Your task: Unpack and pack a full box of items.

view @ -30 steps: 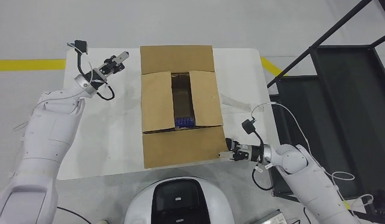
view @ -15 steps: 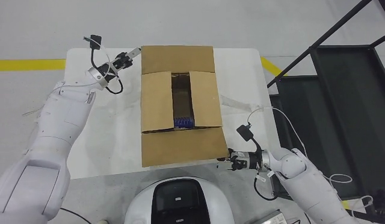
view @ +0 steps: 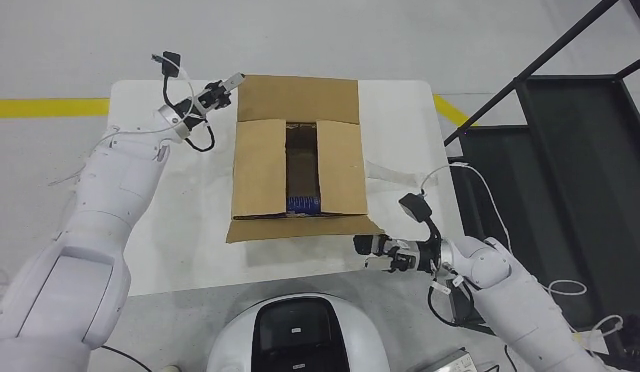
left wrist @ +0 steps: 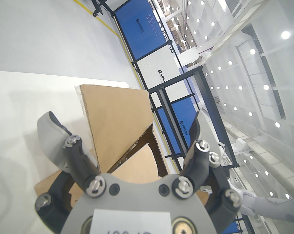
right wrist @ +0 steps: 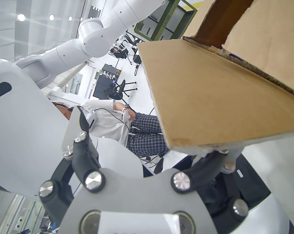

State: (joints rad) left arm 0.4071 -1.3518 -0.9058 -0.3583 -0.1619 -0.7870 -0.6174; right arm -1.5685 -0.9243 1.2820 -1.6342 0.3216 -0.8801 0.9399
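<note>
A brown cardboard box (view: pixel 258 167) stands mid-table with its two side flaps folded in and a gap between them. Something blue (view: pixel 303 204) shows inside the gap. My left gripper (view: pixel 228 80) is open at the far-left corner of the far flap (view: pixel 298 97). In the left wrist view that flap (left wrist: pixel 112 120) sits between and beyond the gripper's (left wrist: pixel 123 127) fingers. My right gripper (view: pixel 365 244) is open at the near-right corner of the near flap (view: pixel 295 228). The flap (right wrist: pixel 210 103) lies over one finger and is tilted up off the box's front.
The white table (view: pixel 190 202) has bare room left of the box and a narrower strip on the right, where a pale strip (view: pixel 395 172) lies. A black metal stair frame (view: pixel 540 142) stands just past the table's right edge.
The left gripper has swung right to the far flap's corner. The right gripper has come up under the near flap's corner, and that flap has risen from lying spread outward, nearly flat.
</note>
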